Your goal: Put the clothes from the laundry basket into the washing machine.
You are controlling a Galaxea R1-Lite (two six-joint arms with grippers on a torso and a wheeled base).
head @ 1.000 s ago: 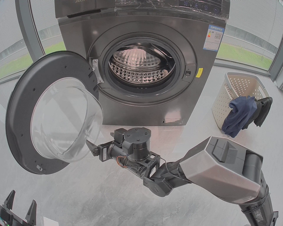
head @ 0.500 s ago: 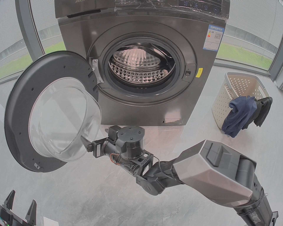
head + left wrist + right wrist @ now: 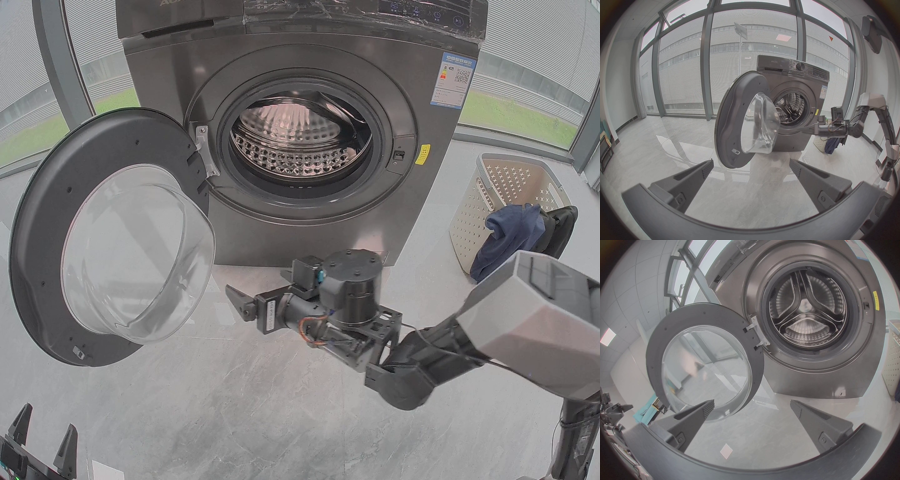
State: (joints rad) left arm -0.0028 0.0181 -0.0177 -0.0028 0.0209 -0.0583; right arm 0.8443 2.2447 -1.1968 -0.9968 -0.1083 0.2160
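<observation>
The grey washing machine (image 3: 294, 125) stands with its round door (image 3: 112, 237) swung wide to the left and its steel drum (image 3: 300, 140) bare inside. To its right sits a beige laundry basket (image 3: 506, 178), with a blue garment (image 3: 509, 234) and a black garment (image 3: 562, 228) draped over its front rim. My right gripper (image 3: 240, 306) hangs low in front of the machine, pointing left at the door's glass bowl and apart from it. In the right wrist view the gripper (image 3: 750, 407) is open and holds nothing. My left gripper (image 3: 44, 437) is open at the bottom left corner.
Glossy grey floor (image 3: 219, 406) spreads in front of the machine. Large windows (image 3: 537, 75) and frame posts stand behind it. The left wrist view shows the door (image 3: 737, 122), the right arm (image 3: 843, 128) and the blue garment (image 3: 832, 145) beyond my open left gripper (image 3: 750, 170).
The right gripper first pressed left against the door glass, nudging the door slightly wider. It has now drawn back to the right, away from the door. The left gripper kept still.
</observation>
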